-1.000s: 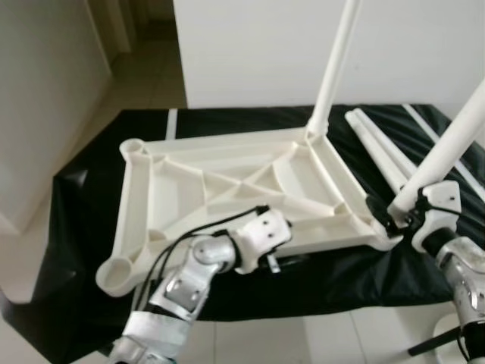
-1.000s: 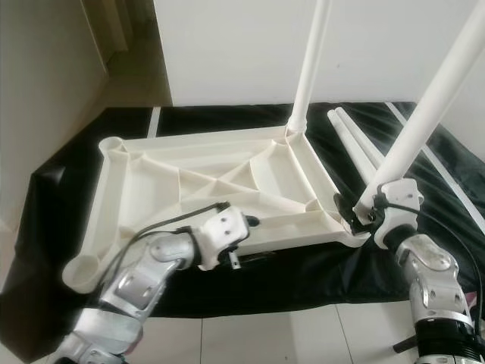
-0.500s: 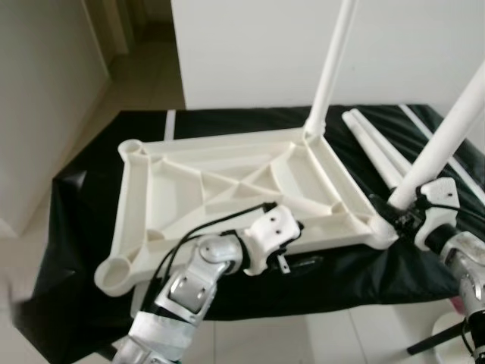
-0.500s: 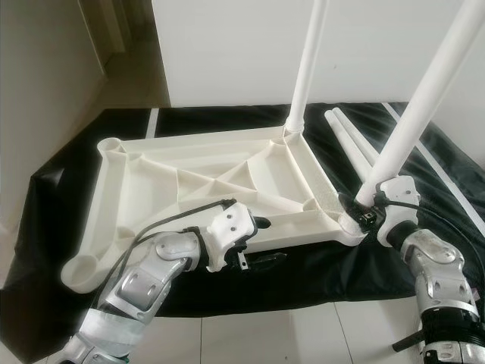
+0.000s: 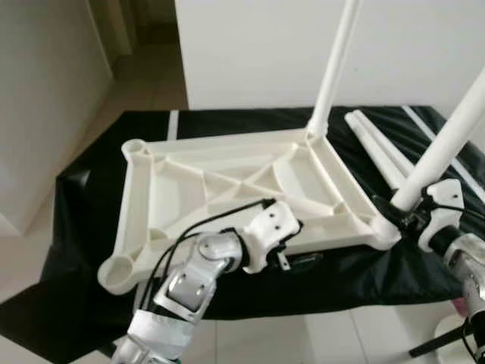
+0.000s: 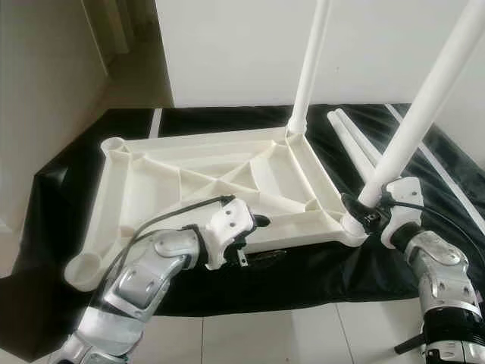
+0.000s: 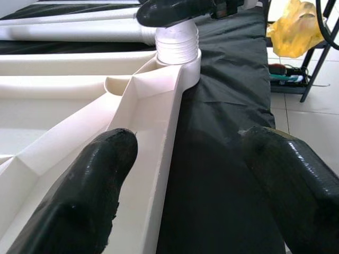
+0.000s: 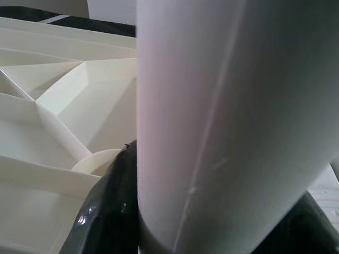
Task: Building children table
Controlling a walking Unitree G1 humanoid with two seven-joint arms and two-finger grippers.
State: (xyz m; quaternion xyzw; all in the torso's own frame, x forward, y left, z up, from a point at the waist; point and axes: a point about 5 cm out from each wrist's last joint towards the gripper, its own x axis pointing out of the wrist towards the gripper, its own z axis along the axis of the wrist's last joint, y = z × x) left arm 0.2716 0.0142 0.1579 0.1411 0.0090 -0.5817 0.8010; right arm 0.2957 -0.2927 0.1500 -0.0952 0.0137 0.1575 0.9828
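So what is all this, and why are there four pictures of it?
It's a robot with two silver arms, building a little table. Two pictures come from cameras in its head, like eyes looking down. The other two come from cameras on its wrists, so everything there looks huge and close.

The white tabletop lies upside down on a black cloth. One leg already stands in a far corner. The right tool is shut on another leg, with its bottom end at the near corner socket. The left tool is open, its fingers on either side of the tabletop's near edge. Two spare legs lie on the cloth, waiting.
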